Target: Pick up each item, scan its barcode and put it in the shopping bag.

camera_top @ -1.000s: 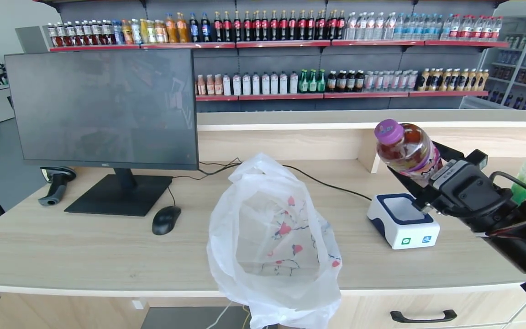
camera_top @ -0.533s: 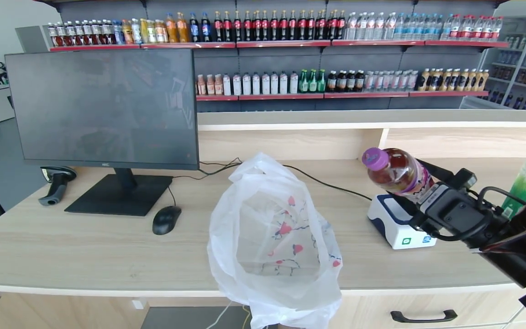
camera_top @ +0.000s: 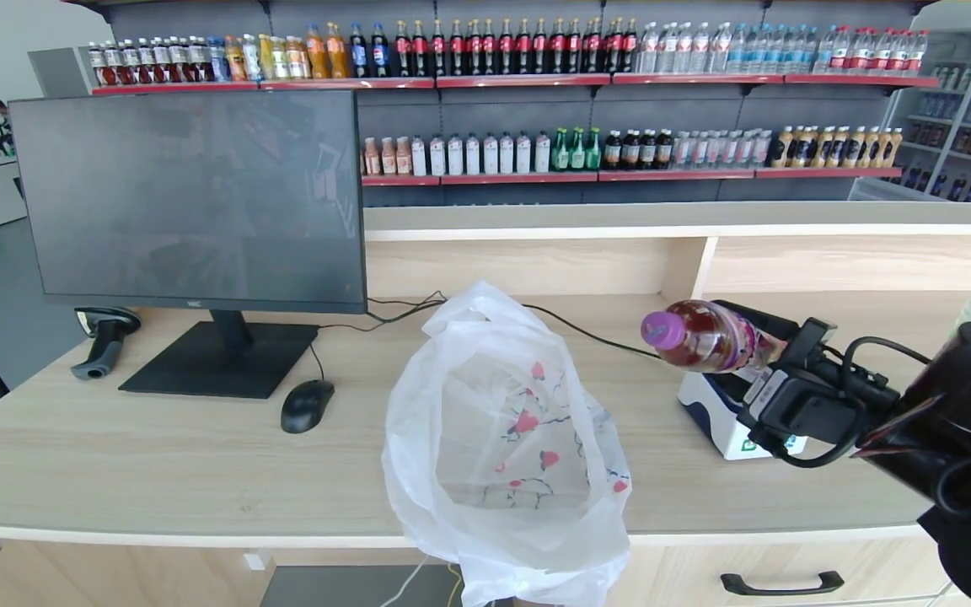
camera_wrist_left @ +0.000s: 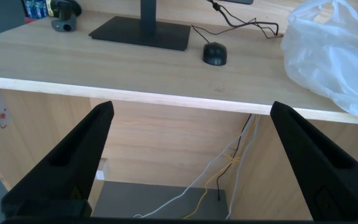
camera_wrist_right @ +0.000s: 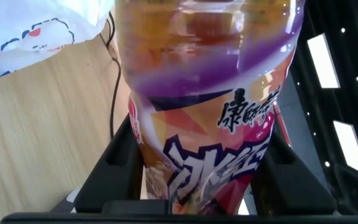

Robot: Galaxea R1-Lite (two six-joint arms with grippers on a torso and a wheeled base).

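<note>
- You are looking at the purple-capped tea bottle [camera_top: 705, 337]: it is hanging almost level in the air, with its cap pointing toward the shopping bag [camera_top: 506, 438].
- Your right gripper [camera_top: 751, 346] is clamping the bottle's labelled lower half between its black fingers [camera_wrist_right: 114, 165].
- The bottle is hovering above the white-and-blue desk scanner [camera_top: 717, 426], which is sitting near the counter's [camera_top: 157, 472] right end.
- The bag is standing open at the middle of the counter's front edge, draping over it.
- Your left gripper [camera_wrist_left: 191, 112] is hanging wide apart and holding nothing, in front of the counter's front edge.
- Toward the left end, a mouse [camera_top: 307, 405], a monitor [camera_top: 190, 198] and a handheld scanner [camera_top: 102, 341] are sitting.
</note>
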